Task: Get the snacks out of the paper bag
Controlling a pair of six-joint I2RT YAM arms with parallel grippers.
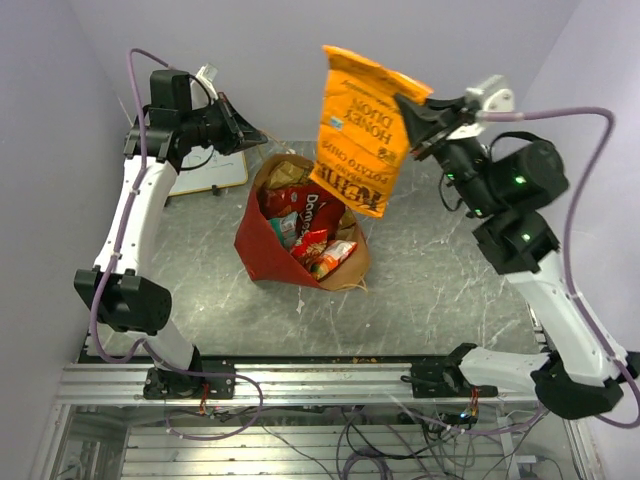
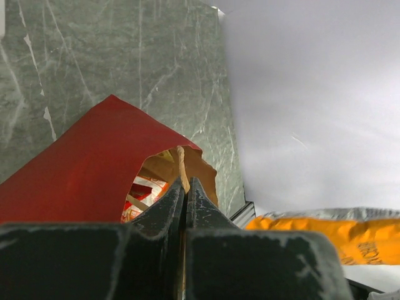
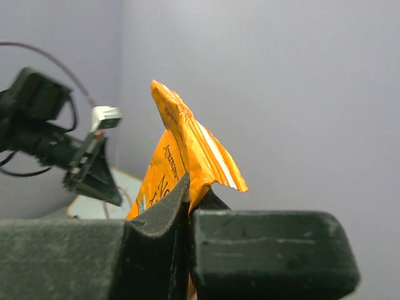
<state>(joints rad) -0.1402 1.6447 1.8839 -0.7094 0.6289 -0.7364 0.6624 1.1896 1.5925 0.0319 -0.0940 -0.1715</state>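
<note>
The right gripper (image 1: 408, 103) is dangling an orange packet (image 1: 362, 130) by its corner at 1 o'clock of the bag (image 1: 265, 250) while the left gripper (image 2: 186, 187) is seemingly pinching the handle (image 2: 182, 164), risking foil slipping free.

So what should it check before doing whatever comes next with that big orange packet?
1. Hold of right gripper on orange packet: ok, pinched at one edge.
2. Packet clear of paper bag: ok, it hangs above the mouth.
3. Hold of left gripper on the bag's cord handle: ok, shut on it.
4. Bare table to put the packet down: ok, right of the bag.
5. Bag emptied: not ok, several snacks lie inside.
6. Whether the packet might slip: cannot tell.
</note>
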